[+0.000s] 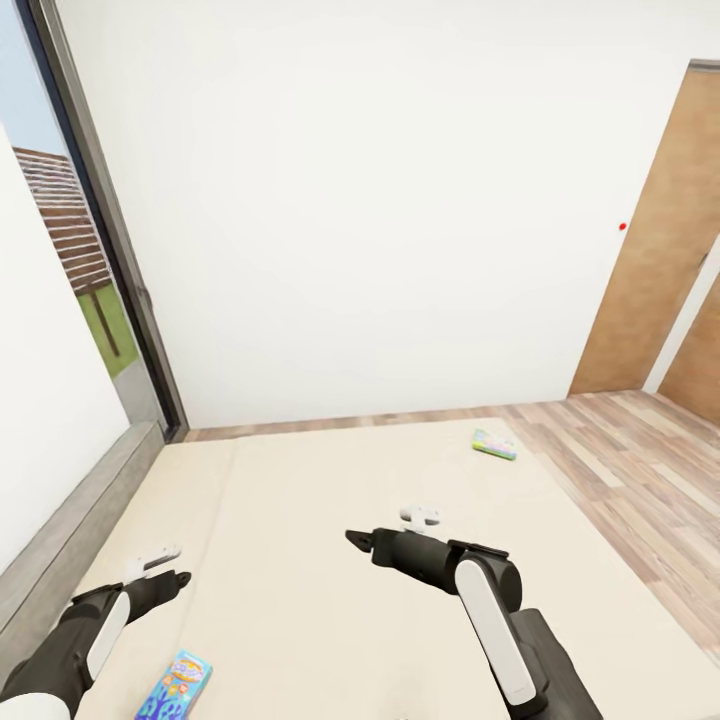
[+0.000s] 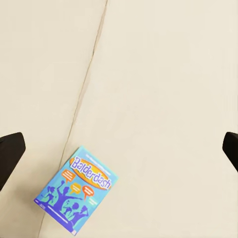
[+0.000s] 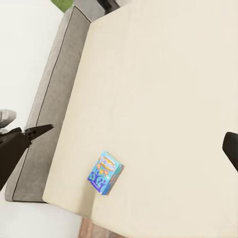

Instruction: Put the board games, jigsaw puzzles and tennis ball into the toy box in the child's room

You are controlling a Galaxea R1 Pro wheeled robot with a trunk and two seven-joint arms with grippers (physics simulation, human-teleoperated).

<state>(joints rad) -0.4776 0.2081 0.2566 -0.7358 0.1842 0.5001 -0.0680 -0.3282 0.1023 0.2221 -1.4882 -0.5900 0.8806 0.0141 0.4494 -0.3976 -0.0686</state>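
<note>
On the bed's beige mattress lie two board games. The blue one rests near the front edge, just on the near side of my left gripper. That gripper hovers open above the mattress, and its wrist view shows the blue lid below the wide-apart fingers. The pastel game with a green edge lies at the far right corner of the mattress. My right gripper hangs open over the middle of the bed with nothing held. Its wrist view looks down on the blue game.
A low grey headboard runs along the bed's left side under a tall dark-framed window. A white wall stands behind the bed. Wood-plank floor and a wooden door are to the right.
</note>
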